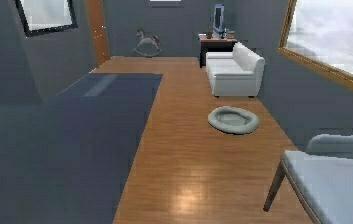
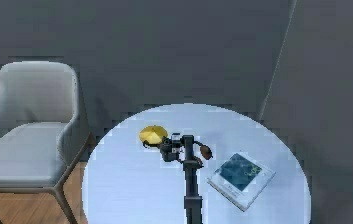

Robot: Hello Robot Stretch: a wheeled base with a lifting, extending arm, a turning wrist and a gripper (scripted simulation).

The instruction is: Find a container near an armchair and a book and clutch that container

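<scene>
In the arm side view a round pale table [image 2: 134, 190] carries a small yellow rounded thing [image 2: 152, 133], perhaps the container. To its right lies a book [image 2: 241, 176] with a blue-green cover. The dark arm [image 2: 192, 195] rises from the bottom edge over the tabletop, and the gripper [image 2: 165, 147] ends right by the yellow thing. I cannot tell whether it holds anything or touches that thing. A grey armchair [image 2: 29, 125] stands left of the table, and it also shows at the forward view's lower right [image 1: 329, 172].
Ahead lie a wooden floor [image 1: 184, 150] and a dark rug [image 1: 74, 130] on the left. A white sofa [image 1: 234, 68] and a round pet bed [image 1: 233, 120] sit on the right. A rocking horse [image 1: 147, 42] and a small dark table [image 1: 216, 42] stand at the far wall.
</scene>
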